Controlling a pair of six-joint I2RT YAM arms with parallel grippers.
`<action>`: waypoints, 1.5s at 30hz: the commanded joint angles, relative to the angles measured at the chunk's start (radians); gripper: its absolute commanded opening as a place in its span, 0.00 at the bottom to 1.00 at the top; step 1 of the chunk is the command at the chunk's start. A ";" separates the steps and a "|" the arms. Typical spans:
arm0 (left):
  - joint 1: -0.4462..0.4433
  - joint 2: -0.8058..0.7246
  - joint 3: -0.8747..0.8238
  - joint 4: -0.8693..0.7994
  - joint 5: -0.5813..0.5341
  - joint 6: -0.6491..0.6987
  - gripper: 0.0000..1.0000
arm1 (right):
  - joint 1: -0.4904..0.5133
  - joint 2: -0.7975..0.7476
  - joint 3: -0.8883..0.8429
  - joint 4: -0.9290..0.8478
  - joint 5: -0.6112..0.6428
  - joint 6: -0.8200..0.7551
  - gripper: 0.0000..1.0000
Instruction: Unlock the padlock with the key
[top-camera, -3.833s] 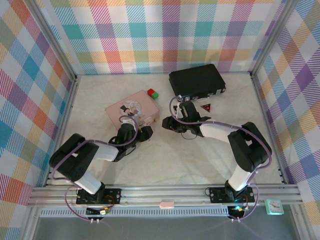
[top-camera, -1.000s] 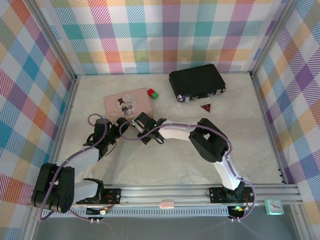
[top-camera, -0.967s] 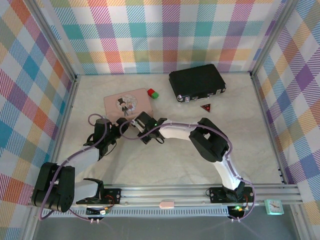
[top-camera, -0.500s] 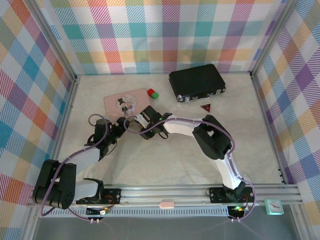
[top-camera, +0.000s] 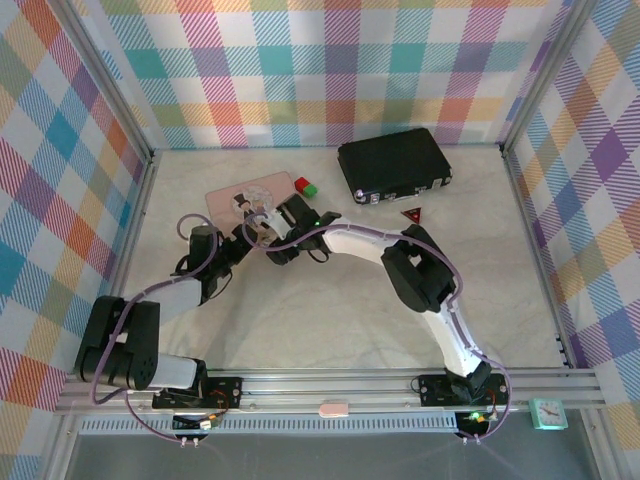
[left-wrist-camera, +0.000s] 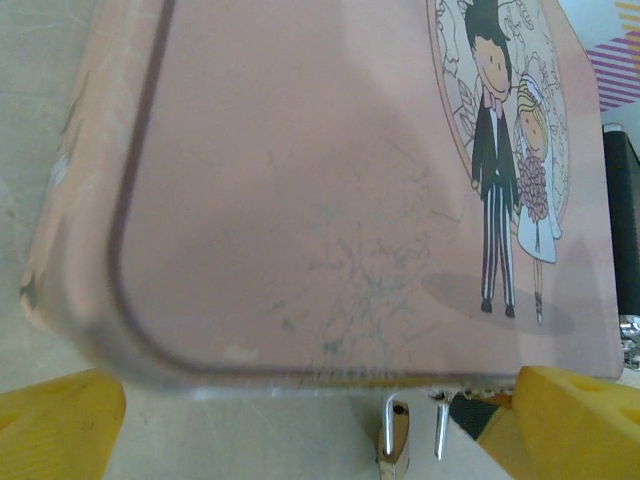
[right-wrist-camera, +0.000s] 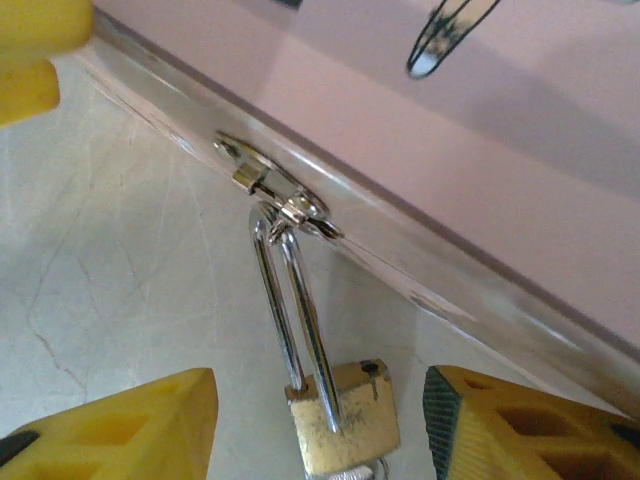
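Note:
The padlock (right-wrist-camera: 345, 425) has a brass body and hangs by its silver shackle (right-wrist-camera: 290, 300) from the hasp (right-wrist-camera: 270, 190) of the pink tin (right-wrist-camera: 470, 150). One shackle leg lies outside the body and its hole (right-wrist-camera: 372, 369) is bare. A silver sliver, perhaps the key (right-wrist-camera: 350, 474), pokes from the body's lower end at the frame edge. My right gripper (right-wrist-camera: 318, 410) stands open with a yellow finger on either side of the padlock, not touching it. My left gripper (left-wrist-camera: 318, 400) is open against the tin's near edge (left-wrist-camera: 300, 375), with the padlock (left-wrist-camera: 395, 445) close to its right finger (left-wrist-camera: 580, 420).
The pink tin (top-camera: 228, 199) lies at mid-left of the table with both grippers, left (top-camera: 238, 236) and right (top-camera: 272, 232), at its near edge. Red and green cubes (top-camera: 305, 186) sit just to the right of it. A black case (top-camera: 392, 162) and a small red triangle (top-camera: 411, 213) lie to the right.
Both grippers have moved leftward, close against the tin's near edge. The right arm has swung leftward, bringing its fingers either side of the padlock.

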 joint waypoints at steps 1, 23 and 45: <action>0.013 0.036 0.048 0.069 0.039 0.030 0.98 | 0.002 0.038 0.029 0.002 -0.027 0.000 0.59; 0.016 0.018 0.060 0.058 0.083 0.021 0.97 | 0.006 0.102 0.028 -0.045 0.039 0.089 0.50; 0.016 -0.030 0.037 0.056 0.103 -0.016 0.97 | 0.030 -0.010 -0.059 0.041 0.166 0.044 0.58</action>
